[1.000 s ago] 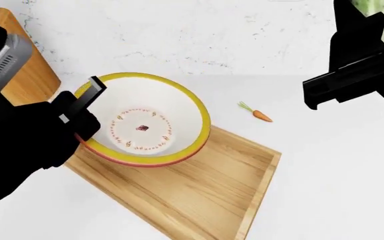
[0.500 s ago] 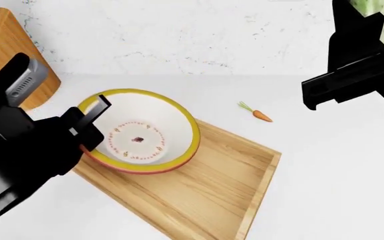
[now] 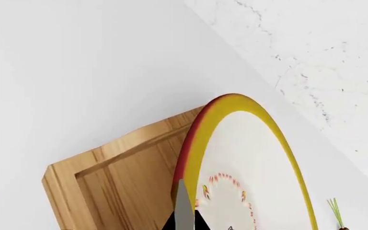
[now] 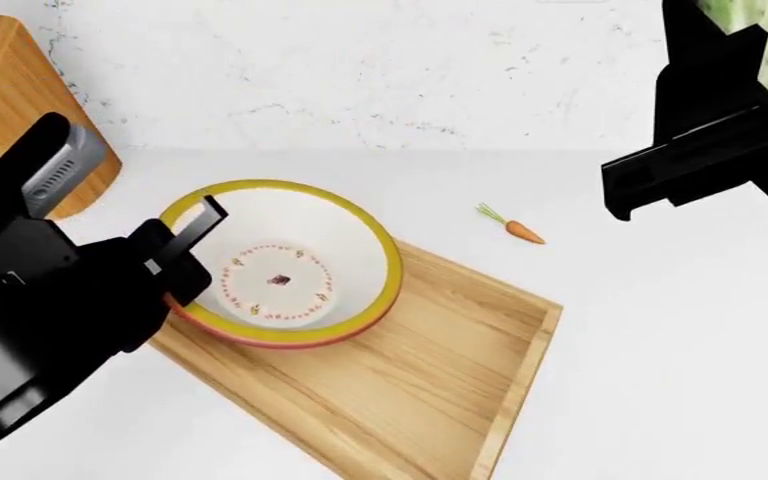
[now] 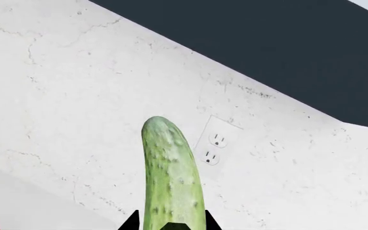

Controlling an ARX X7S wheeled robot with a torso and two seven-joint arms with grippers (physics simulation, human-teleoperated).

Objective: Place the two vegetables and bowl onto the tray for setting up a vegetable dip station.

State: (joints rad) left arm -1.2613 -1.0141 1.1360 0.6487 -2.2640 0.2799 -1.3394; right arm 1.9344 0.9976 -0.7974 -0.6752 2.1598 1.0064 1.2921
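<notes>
**Bowl gripped at the tray's corner, cucumber held aloft**

The left gripper (image 4: pixel 187 240) is clamped on the yellow rim of the bowl (image 4: pixel 284 262), one finger (image 3: pixel 182 211) inside the rim; the outer one is hidden. The bowl sits on the tray (image 4: pixel 424 370) at the corner nearest the knife block (image 4: pixel 24 110), its rim overhanging the tray's edges there. The rest of the tray floor is bare wood.

The right gripper (image 5: pixel 169 225) holds the cucumber (image 5: pixel 169 172), which stands up in front of the marbled wall and its outlet (image 5: pixel 212 147); the fingers seem closed around it, though they barely show.

The carrot (image 4: pixel 519 229) lies on the counter (image 4: pixel 678 330) just beyond the tray's far edge, apart from both grippers.
</notes>
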